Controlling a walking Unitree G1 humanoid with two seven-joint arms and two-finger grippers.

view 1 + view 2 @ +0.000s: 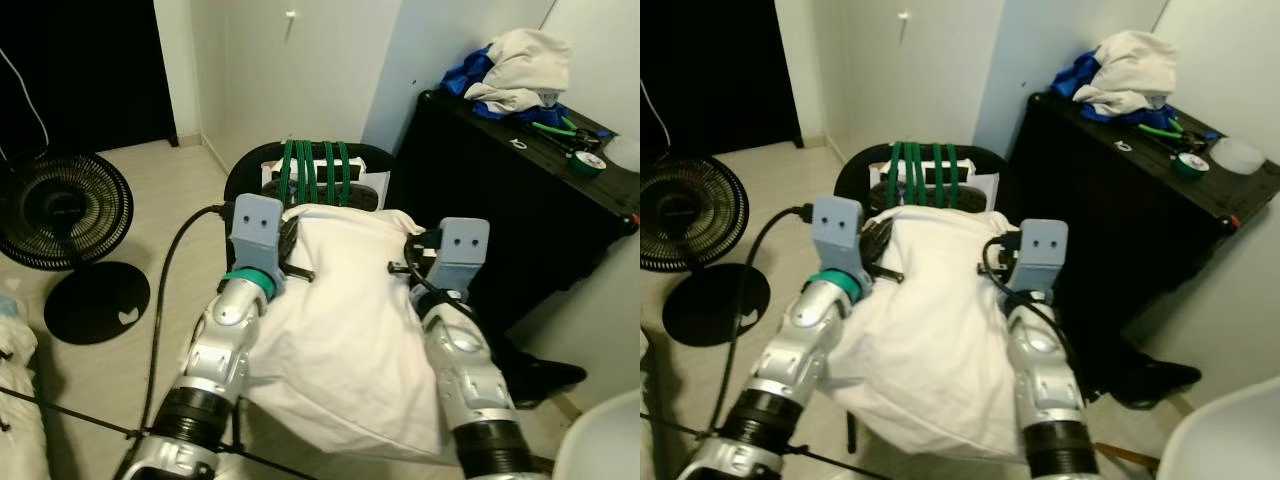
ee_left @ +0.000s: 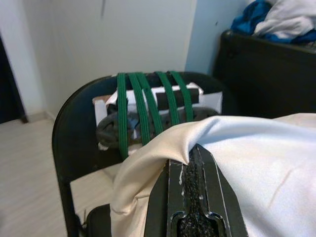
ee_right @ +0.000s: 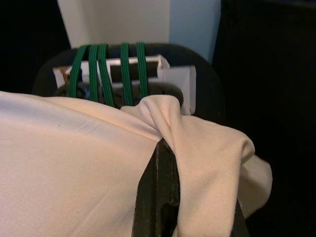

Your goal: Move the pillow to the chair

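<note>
A white pillow (image 1: pixel 345 330) hangs between my two arms, its lower part draped toward me. My left gripper (image 1: pixel 296 258) is shut on the pillow's left top edge, and the cloth bunches over its fingertips (image 2: pixel 190 160) in the left wrist view. My right gripper (image 1: pixel 408 260) is shut on the right top corner, where a fold of cloth wraps over its fingers (image 3: pixel 163 163). Just beyond the pillow stands a black chair (image 1: pixel 250 170). Green elastic cords (image 1: pixel 318 170) are strapped over its backrest and hold a white box (image 2: pixel 148 96). The pillow hides the chair's seat.
A tall black cabinet (image 1: pixel 500 200) stands close on the right, with a heap of clothes (image 1: pixel 520 65) and a green tape roll (image 1: pixel 587 163) on top. A floor fan (image 1: pixel 60 210) and a black round base (image 1: pixel 97 300) are on the left. A white seat (image 1: pixel 605 440) is at the lower right.
</note>
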